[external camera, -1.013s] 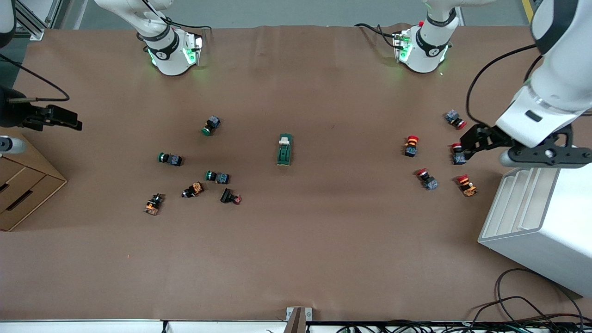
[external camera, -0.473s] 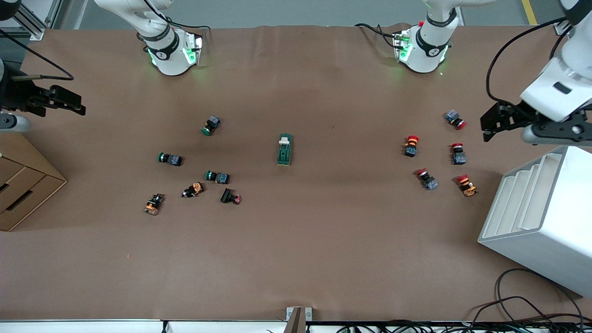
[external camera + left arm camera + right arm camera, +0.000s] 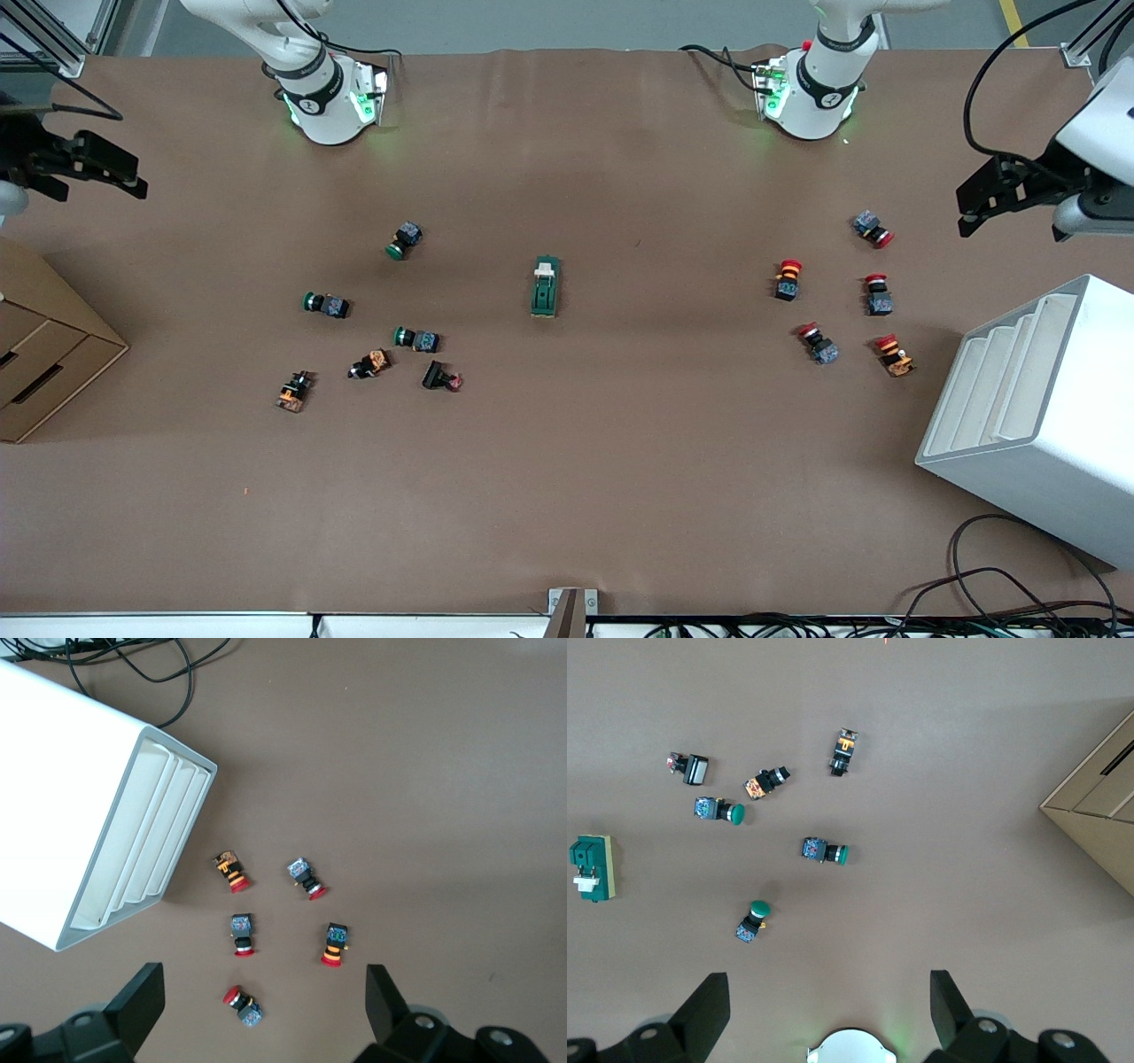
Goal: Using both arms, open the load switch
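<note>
Front view: my left pincer (image 3: 967,202) hangs over the table (image 3: 620,461) edge at the left arm's end, above the white slotted rack (image 3: 1054,416), touching nothing. My right pincer (image 3: 124,173) hangs over the table edge at the right arm's end, above the cardboard box (image 3: 44,354), also touching nothing. The load switch (image 3: 545,286) lies flat mid-table, white lever end toward the arm bases, well apart from both pincers. Green-capped buttons (image 3: 325,304) are scattered toward the right arm's end, red-capped buttons (image 3: 788,278) toward the left arm's end.

Left wrist view: fingers (image 3: 142,997) spread wide, released, w/ nothing between them. Below lie five red-capped buttons and the rack.

Right wrist view: fingers (image 3: 709,1005) spread wide, released, holding nothing. The load switch shows at the frame's edge, the green-capped buttons nearer the middle, and the box corner at the other edge.
</note>
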You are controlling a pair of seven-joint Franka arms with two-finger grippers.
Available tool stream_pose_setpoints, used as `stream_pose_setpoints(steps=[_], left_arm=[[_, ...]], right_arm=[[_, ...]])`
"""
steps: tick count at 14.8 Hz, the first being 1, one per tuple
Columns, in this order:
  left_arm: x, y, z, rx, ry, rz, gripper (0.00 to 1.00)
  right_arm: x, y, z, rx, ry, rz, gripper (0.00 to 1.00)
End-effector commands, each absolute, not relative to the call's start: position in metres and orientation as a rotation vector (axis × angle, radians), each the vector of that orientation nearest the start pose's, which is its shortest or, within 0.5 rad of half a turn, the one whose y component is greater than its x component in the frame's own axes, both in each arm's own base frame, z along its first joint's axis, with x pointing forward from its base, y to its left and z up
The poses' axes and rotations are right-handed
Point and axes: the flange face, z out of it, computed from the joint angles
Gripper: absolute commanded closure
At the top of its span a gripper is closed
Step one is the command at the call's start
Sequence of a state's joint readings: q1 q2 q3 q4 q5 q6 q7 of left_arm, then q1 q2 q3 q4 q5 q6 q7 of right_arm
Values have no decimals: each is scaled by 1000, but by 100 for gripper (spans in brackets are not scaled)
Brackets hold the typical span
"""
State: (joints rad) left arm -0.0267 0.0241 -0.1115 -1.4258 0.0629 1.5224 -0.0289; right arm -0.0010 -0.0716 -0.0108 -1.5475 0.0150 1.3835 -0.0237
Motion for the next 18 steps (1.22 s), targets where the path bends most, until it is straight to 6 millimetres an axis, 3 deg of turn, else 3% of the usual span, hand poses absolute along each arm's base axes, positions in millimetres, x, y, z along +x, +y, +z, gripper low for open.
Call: stream_pose_setpoints(steps=[1, 2, 5, 11, 18], left_arm=[[538, -58, 679, -3105, 176, -91, 0], [536, -52, 681, -3112, 171, -95, 0], [537, -33, 678, -3128, 184, -82, 0], [540, -33, 678, -3125, 149, -84, 0], [542, -26, 673, -3118, 110, -68, 0]], right_arm=[[497, -15, 666, -3115, 24, 92, 0], [497, -23, 665, -3105, 48, 91, 0], [498, -17, 664, -3104, 37, 92, 0], [500, 1, 667, -3131, 8, 55, 0], [499, 0, 665, -3126, 16, 79, 0]])
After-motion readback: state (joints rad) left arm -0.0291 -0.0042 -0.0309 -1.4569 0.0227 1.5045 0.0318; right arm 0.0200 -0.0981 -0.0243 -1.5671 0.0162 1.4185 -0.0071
